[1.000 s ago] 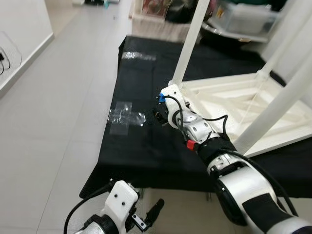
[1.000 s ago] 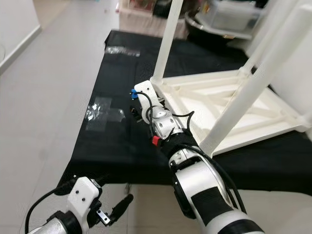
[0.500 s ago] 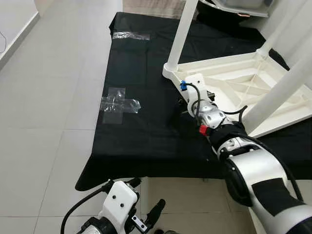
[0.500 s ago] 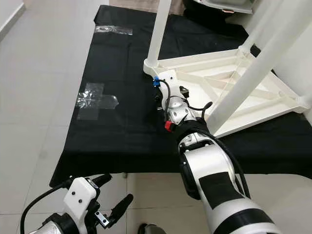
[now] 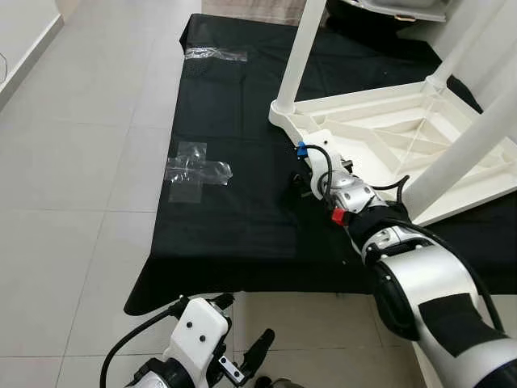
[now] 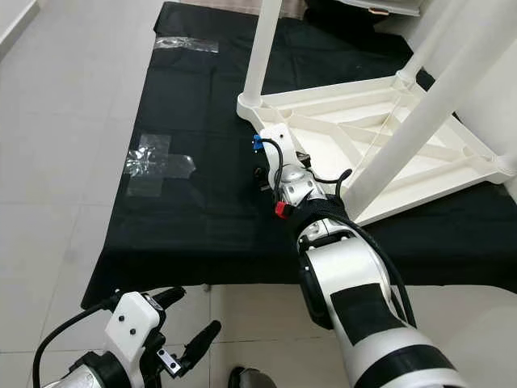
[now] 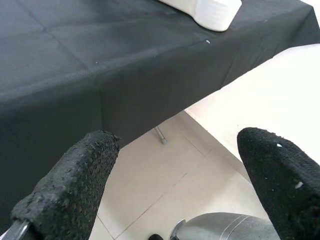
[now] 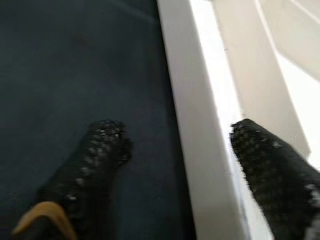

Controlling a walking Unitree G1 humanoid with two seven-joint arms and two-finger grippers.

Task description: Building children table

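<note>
While upturned, white table (image 5: 388, 137) atop black cloth (image 5: 234, 218).

- The right gripper (image 8: 175, 150) had its two black fingers spread wide, one finger (image 8: 97, 160) over the dark cloth and the other (image 8: 272, 170) over the white table.
- The rim (image 8: 200, 130) of the white table (image 8: 260, 85) ran between the two fingers as a long pale edge, straddled by them; whether either finger touched it could not be told.
- The black cloth (image 8: 75, 65) lay beside that rim, flat and dark.
- Beyond the rim, white ribs (image 8: 245, 55) crossed the table's inner face at a slant.
- The picture was soft and blurred.
- An orange-yellow bit (image 8: 42, 217) showed at the base of one finger.
</note>
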